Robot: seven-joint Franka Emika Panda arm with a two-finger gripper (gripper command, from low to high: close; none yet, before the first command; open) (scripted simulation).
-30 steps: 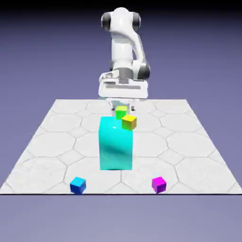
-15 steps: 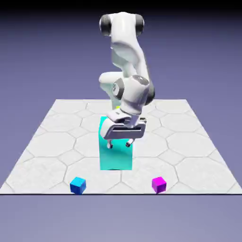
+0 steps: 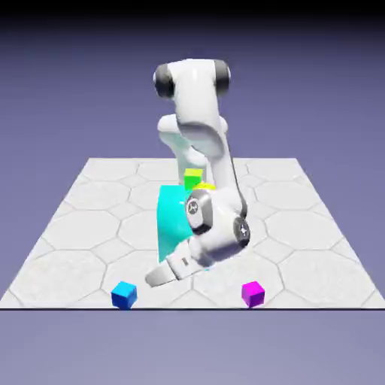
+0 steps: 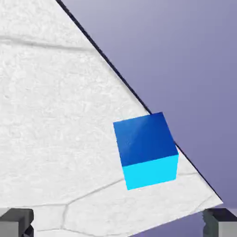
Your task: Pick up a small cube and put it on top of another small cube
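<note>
Near the surface's front edge, the blue cube [image 4: 146, 146] waited before the spread gripper fingers [image 4: 17, 222];
centring it between them, square to its faces, seemed best; then a straight approach, clear of the edge.

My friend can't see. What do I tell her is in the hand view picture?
A small blue cube sits near the edge of a pale table, with blue-violet behind. The gripper's two finger tips show wide apart at the bottom, with nothing between them.

No readable text or markings anywhere
</note>
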